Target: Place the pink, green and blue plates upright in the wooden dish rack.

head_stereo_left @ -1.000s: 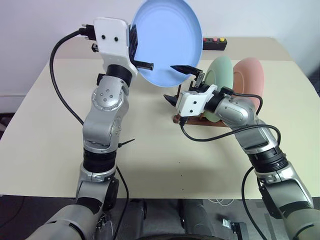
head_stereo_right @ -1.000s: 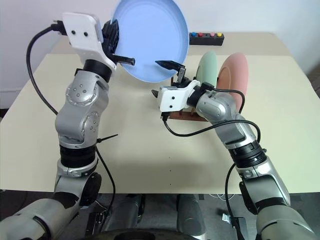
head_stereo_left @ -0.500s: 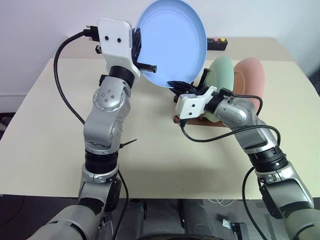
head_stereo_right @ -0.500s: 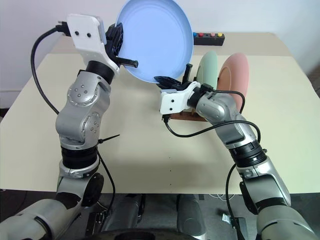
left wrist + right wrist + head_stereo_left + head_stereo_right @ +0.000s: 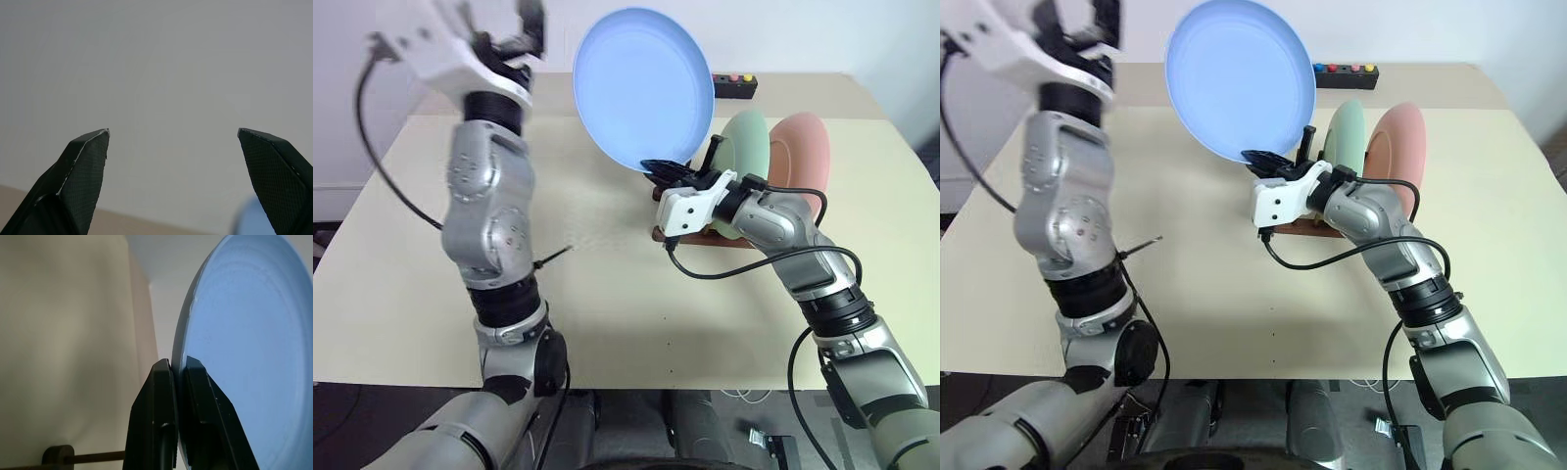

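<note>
Right gripper [image 5: 668, 169], its two black fingers clamped on the lower rim of the round light blue plastic plate [image 5: 641, 86], holds that plate upright just left of the small dark brown wooden dish rack [image 5: 677, 233]. Left gripper [image 5: 173, 147], fingers spread wide and empty, is raised well to the left of the rack. Mint green plate [image 5: 745, 157] and salmon pink plate [image 5: 802, 152] stand upright in the rack, the pink one on the right.

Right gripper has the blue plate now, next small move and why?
Probably carry the blue plate right and down toward the free pegs of the wooden dish rack. The right gripper pinches its lower rim, the left gripper is open and clear; the green plate and pink plate already stand racked.
</note>
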Tool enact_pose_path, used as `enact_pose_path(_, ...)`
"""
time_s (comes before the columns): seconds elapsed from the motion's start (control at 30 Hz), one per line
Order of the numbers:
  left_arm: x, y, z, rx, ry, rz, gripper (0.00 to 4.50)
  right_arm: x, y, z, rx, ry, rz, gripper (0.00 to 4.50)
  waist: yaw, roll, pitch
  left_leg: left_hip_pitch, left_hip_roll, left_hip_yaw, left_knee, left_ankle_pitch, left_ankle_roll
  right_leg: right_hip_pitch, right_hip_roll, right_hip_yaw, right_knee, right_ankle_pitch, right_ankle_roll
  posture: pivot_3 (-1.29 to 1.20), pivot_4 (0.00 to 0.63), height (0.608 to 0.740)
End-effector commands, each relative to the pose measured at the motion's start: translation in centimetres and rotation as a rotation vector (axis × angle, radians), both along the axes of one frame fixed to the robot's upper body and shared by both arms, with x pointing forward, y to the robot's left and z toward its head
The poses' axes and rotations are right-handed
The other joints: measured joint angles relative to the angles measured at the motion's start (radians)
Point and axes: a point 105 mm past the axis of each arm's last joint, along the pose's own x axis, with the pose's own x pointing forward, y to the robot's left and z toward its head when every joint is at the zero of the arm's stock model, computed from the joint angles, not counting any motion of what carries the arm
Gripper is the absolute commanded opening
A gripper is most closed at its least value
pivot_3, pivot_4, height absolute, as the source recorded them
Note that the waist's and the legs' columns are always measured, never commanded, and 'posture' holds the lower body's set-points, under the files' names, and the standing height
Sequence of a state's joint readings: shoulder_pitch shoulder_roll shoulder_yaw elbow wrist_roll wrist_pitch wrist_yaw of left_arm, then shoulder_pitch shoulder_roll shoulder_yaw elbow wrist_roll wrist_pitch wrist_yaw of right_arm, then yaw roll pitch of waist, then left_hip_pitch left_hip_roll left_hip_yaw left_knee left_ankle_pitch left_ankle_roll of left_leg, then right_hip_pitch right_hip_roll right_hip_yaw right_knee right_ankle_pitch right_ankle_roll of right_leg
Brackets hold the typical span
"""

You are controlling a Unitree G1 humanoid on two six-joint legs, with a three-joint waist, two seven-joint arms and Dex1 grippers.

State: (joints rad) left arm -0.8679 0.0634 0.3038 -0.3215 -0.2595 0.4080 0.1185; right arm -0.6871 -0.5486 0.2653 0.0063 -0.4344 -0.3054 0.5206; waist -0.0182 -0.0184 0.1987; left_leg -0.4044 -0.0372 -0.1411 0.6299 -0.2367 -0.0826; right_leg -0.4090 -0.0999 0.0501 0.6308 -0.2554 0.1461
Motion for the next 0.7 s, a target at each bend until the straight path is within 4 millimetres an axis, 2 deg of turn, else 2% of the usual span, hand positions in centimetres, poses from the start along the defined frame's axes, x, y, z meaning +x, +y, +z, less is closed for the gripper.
enact_pose_path(0.03, 0.1, 3.5, -0.4, 0.065, 0.009, 0.161, 4.45, -1.4, 0.8, 3.0, 0.168, -0.005, 0.091, 0.0, -0.004, 0.0, 0.0, 0.0, 0.0, 0.0, 0.0, 0.0, 0.0, 0.0, 0.0, 0.0, 0.0, 0.0, 0.0, 0.0, 0.15, 0.74)
enact_pose_path(0.1, 0.7, 4.5, -1.8, 0.186, 0.051, 0.206, 4.45, -2.1, 1.5, 3.8, 0.274, 0.071, 0.148, 0.0, -0.005, 0.0, 0.0, 0.001, 0.0, 0.0, 0.0, 0.0, 0.0, 0.0, 0.001, 0.001, 0.001, 0.0, 0.0, 0.0, 0.15, 0.74)
enact_pose_path(0.2, 1.1, 4.3, -5.4, 0.469, 0.142, 0.121, 4.45, -3.3, 2.2, 5.5, 0.506, 0.257, 0.255, 0.0, -0.014, 0.001, 0.0, 0.001, 0.0, 0.0, 0.0, 0.0, 0.0, 0.0, 0.001, 0.001, 0.001, 0.0, 0.0, 0.0, 0.15, 0.74)
enact_pose_path(0.3, 0.6, 3.5, -8.7, 0.613, 0.204, -0.011, 4.45, -4.0, 1.9, 6.4, 0.658, 0.418, 0.323, 0.0, -0.012, 0.0, 0.0, 0.0, 0.0, -0.001, 0.0, 0.0, 0.001, 0.0, 0.001, 0.001, 0.001, 0.0, 0.0, 0.0, 0.15, 0.74)
enact_pose_path(0.37, -0.1, 2.3, -11.2, 0.689, 0.264, -0.146, 4.45, -4.5, 1.5, 6.8, 0.751, 0.539, 0.366, 0.0, -0.008, 0.0, 0.0, 0.0, 0.0, -0.001, 0.0, -0.002, 0.004, 0.0, 0.001, 0.001, 0.001, 0.0, 0.0, 0.0, 0.15, 0.74)
enact_pose_path(0.47, -1.2, 0.8, -13.7, 0.769, 0.32, -0.273, 4.45, -5.1, 0.9, 7.0, 0.819, 0.638, 0.387, 0.0, -0.001, 0.001, 0.0, 0.0, 0.001, -0.001, 0.0, -0.002, 0.004, 0.0, 0.001, 0.001, 0.002, 0.001, -0.001, 0.0, 0.15, 0.74)
enact_pose_path(0.57, -3.5, -2.6, -17.0, 0.827, 0.374, -0.515, 4.45, -5.0, -0.2, 6.6, 0.935, 0.737, 0.367, 0.0, -0.001, 0.002, -0.001, 0.001, 0.001, -0.001, -0.001, -0.002, 0.004, 0.0, 0.001, 0.001, 0.002, 0.001, -0.002, 0.0, 0.15, 0.74)
enact_pose_path(0.7, -4.6, -4.4, -18.8, 0.846, 0.414, -0.637, 4.45, -5.1, -0.9, 6.0, 0.997, 0.818, 0.341, 0.0, 0.0, 0.002, -0.001, 0.001, 0.001, -0.001, 0.0, -0.002, 0.004, 0.0, 0.001, 0.001, 0.002, 0.001, -0.002, 0.0, 0.15, 0.74)
